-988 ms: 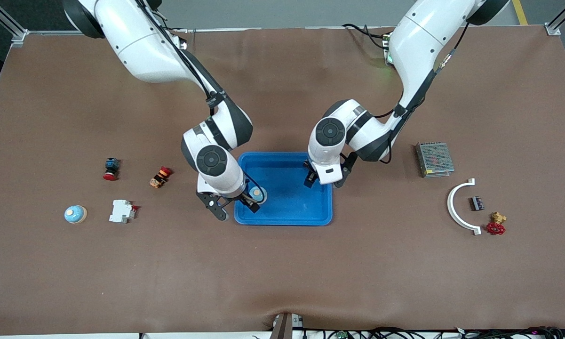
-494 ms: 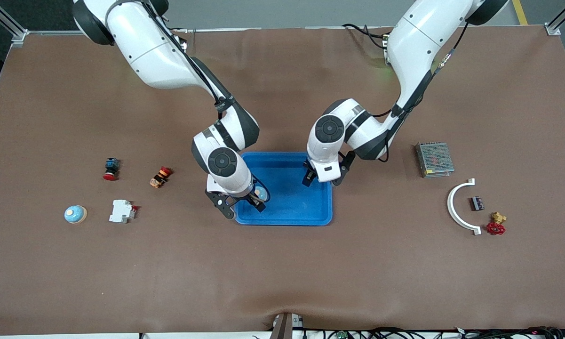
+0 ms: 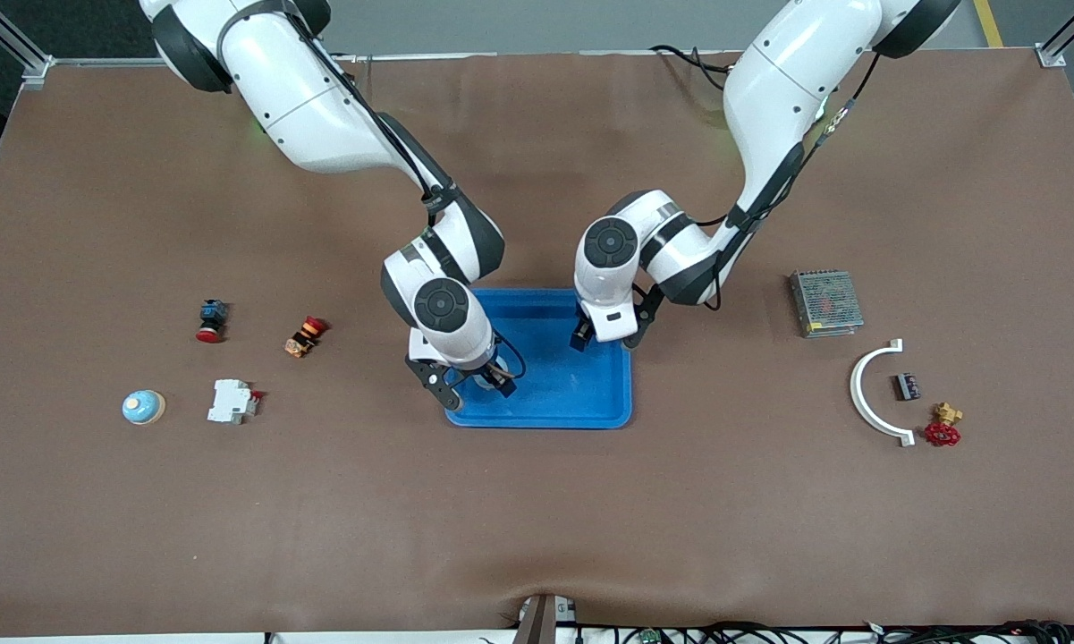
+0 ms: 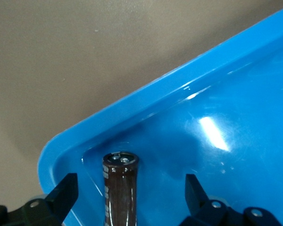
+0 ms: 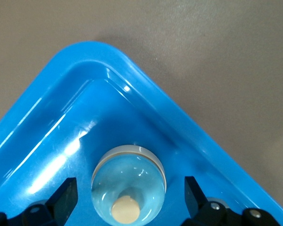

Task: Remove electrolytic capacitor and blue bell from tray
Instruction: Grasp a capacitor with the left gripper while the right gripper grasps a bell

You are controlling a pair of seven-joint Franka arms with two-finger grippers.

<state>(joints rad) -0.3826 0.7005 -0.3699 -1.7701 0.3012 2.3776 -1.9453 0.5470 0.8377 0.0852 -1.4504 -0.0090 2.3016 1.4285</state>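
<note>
Capacitor [image 4: 120,188] is sitting in the blue tray [image 3: 590,407], in its corner under your left gripper [image 3: 604,338], jaws standing wide around it, not gripping. One bell [image 5: 128,188] is lying in the tray corner under your right gripper [image 3: 469,386], fingers spread wide. You're seeing two bells: a second bell [image 3: 143,407] is resting toward the right arm's end, near one breaker [image 3: 232,401] and two pushbuttons [image 3: 211,320]. One power supply [image 3: 825,302], one white arc [image 3: 875,394] and one valve [image 3: 942,427] are lying on the brown table mat [image 3: 537,519].
</note>
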